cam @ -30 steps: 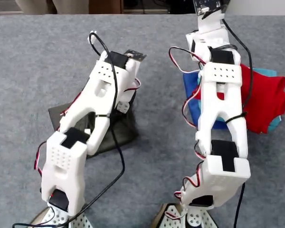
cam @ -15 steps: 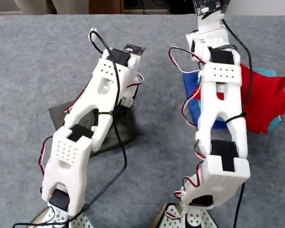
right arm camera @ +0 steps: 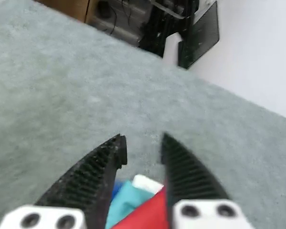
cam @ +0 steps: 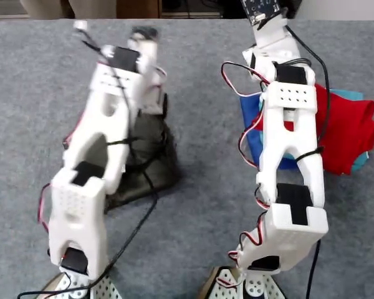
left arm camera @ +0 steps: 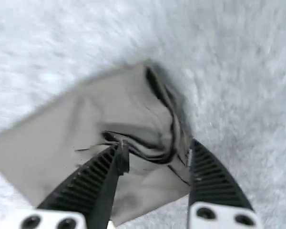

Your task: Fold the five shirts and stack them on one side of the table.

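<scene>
The grey felt-like tabletop (cam: pixel 199 81) carries everything. From above, the white left arm (cam: pixel 90 187) and the white right arm (cam: pixel 290 156) stretch away from their bases side by side. The right arm runs along the stack of folded shirts (cam: pixel 346 134) and covers its left edge. The stack has a red cloth shirt (cam: pixel 352 124) on top. A blue shirt (cam: pixel 248 109) shows at the stack's left edge and a teal shirt (cam: pixel 352 94) peeks out at its right corners. A rumpled dark olive-grey cloth shirt (cam: pixel 146 156) lies well to the left of the stack, beyond the right arm. It is partly under the left arm, with one edge near that arm's wrist.

The left wrist view gives what the overhead view hides. The left end effector (left arm camera: pixel 157 145) has its ribbed black jaws partway closed, with a bunched ridge of the olive-grey shirt showing between them. The rest of that shirt spreads out flat on the tabletop.

The right wrist view shows the right end effector (right arm camera: pixel 143 142) hanging by the stack's far left corner. Its jaws are a narrow gap apart and hold nothing, and red and teal cloth lies close under them. Past the tabletop's far edge stand dark equipment (right arm camera: pixel 181 28) and a white wall (right arm camera: pixel 257 57).
</scene>
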Controlling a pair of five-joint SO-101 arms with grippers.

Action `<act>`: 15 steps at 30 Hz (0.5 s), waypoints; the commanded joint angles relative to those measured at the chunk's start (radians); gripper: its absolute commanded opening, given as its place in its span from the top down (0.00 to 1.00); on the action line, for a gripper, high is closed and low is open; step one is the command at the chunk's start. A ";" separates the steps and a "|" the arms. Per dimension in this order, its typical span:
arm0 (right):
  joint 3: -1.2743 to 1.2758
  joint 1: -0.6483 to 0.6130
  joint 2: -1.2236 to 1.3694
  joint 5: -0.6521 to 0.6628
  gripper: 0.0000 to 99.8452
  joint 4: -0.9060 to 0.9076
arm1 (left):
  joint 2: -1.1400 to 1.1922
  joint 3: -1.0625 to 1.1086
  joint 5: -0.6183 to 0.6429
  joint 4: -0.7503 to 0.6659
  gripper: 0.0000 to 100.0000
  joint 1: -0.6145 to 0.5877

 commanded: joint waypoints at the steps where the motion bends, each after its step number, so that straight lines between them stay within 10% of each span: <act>1: -0.025 -0.068 -0.077 0.017 1.00 0.071 | -0.214 -0.049 -0.008 0.014 0.91 -0.141; 15: -0.205 -0.509 0.084 0.158 1.00 0.264 | -0.515 0.330 -0.135 0.012 0.98 -1.020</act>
